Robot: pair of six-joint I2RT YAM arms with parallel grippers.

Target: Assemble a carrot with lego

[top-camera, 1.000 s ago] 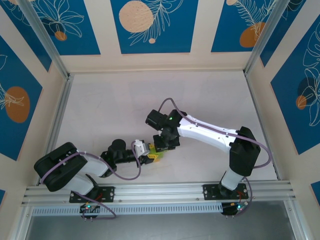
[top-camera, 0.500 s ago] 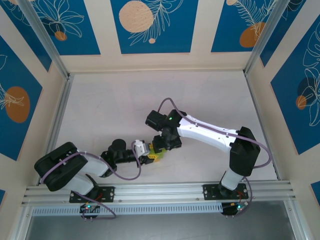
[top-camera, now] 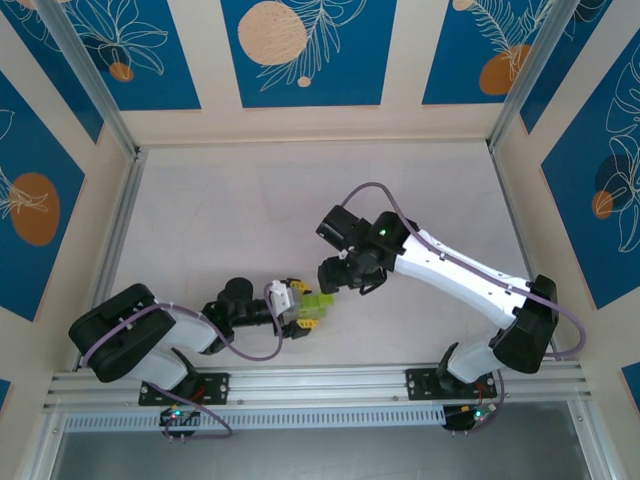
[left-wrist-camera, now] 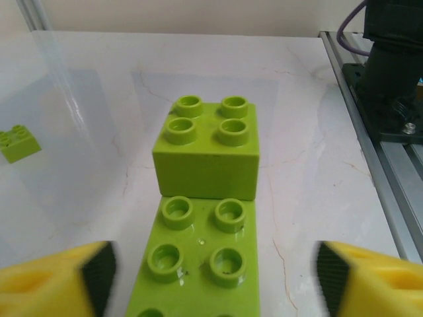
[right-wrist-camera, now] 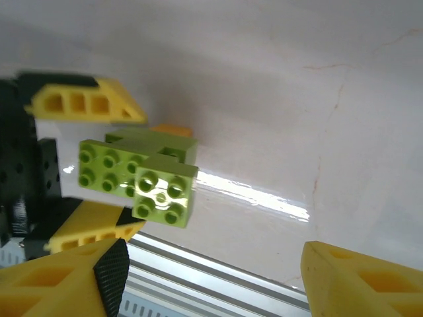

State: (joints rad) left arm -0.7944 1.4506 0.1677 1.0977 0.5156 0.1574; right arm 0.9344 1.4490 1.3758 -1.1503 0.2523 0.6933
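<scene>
The top external camera looks steeply down from above and behind the arm bases (top-camera: 185, 392), taking in the whole worktop (top-camera: 240, 200). The left wrist camera sits low and very close, facing along the lime-green bricks (left-wrist-camera: 205, 198) between the left fingers (left-wrist-camera: 46, 281). The right wrist camera looks down past the right fingers (right-wrist-camera: 357, 277), from farther off, at the same bricks.

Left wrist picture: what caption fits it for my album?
Square lime-green lego brick stacked on a longer lime-green lego brick, between the yellow fingers of the left gripper.
</scene>
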